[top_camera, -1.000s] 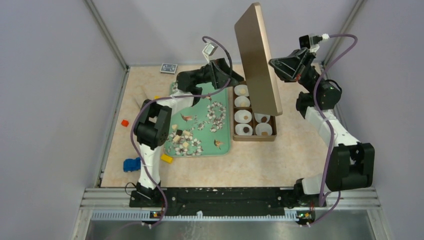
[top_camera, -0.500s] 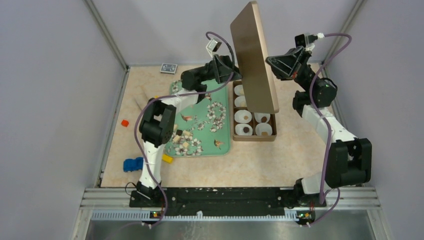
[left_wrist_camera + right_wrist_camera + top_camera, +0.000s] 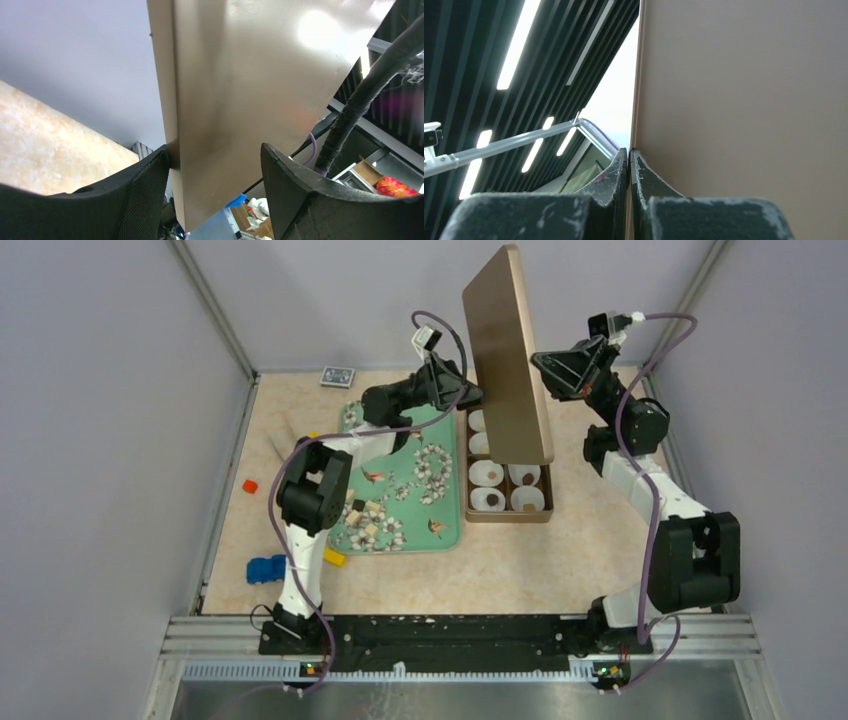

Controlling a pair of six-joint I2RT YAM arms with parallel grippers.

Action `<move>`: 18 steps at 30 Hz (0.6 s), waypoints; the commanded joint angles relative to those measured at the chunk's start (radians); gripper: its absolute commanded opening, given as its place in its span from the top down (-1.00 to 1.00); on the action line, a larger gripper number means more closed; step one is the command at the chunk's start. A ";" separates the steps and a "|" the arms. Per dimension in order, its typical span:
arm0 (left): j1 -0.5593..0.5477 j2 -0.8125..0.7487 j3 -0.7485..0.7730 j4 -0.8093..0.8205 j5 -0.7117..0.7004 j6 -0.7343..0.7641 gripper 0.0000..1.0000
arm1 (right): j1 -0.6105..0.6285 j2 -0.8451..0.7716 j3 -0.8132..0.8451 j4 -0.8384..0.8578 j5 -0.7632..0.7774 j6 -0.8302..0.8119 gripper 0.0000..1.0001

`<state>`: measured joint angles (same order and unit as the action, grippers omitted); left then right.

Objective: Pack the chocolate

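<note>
The chocolate (image 3: 365, 520) lies as small brown and cream pieces on the green flower-print tray (image 3: 448, 536). More brown pieces sit in white paper cups (image 3: 490, 498) in the brown box (image 3: 508, 517). The box's bronze lid (image 3: 510, 360) stands upright above the box. My right gripper (image 3: 546, 368) is shut on the lid's right edge; its wrist view shows the rim pinched in the gripper (image 3: 630, 152). My left gripper (image 3: 470, 395) is open, and its jaws straddle the lid's (image 3: 260, 75) left edge. The left finger (image 3: 150, 185) touches the rim; the right finger (image 3: 285, 180) stands off it.
A yellow block (image 3: 333, 557) lies at the tray's near-left corner. A blue toy (image 3: 264, 569) and an orange block (image 3: 250, 485) lie further left. A card pack (image 3: 337, 376) sits at the back. Grey walls close in on both sides.
My left gripper has stayed at the lid's left edge and its jaws have narrowed around it. The right gripper has shifted the lid slightly left.
</note>
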<state>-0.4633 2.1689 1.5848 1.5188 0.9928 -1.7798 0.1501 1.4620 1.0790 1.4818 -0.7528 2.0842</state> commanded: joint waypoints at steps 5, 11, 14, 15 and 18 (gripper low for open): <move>0.048 -0.164 -0.155 0.274 -0.061 0.039 -0.50 | -0.068 0.009 -0.053 0.240 0.059 -0.034 1.00; 0.051 -0.167 -0.143 0.274 -0.079 0.025 -0.57 | -0.066 0.059 -0.024 0.242 0.089 -0.015 1.00; 0.051 -0.173 -0.138 0.274 -0.098 0.020 -0.56 | -0.066 0.078 -0.032 0.242 0.097 -0.009 1.00; 0.051 -0.172 -0.135 0.274 -0.106 0.017 -0.55 | -0.065 0.085 -0.037 0.241 0.101 -0.006 1.00; 0.051 -0.170 -0.124 0.274 -0.126 0.006 -0.46 | -0.065 0.101 -0.049 0.242 0.117 0.004 1.00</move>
<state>-0.4038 2.0731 1.4292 1.5032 0.9241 -1.7573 0.0868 1.5444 1.0153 1.5013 -0.6777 2.0911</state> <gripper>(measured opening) 0.760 0.007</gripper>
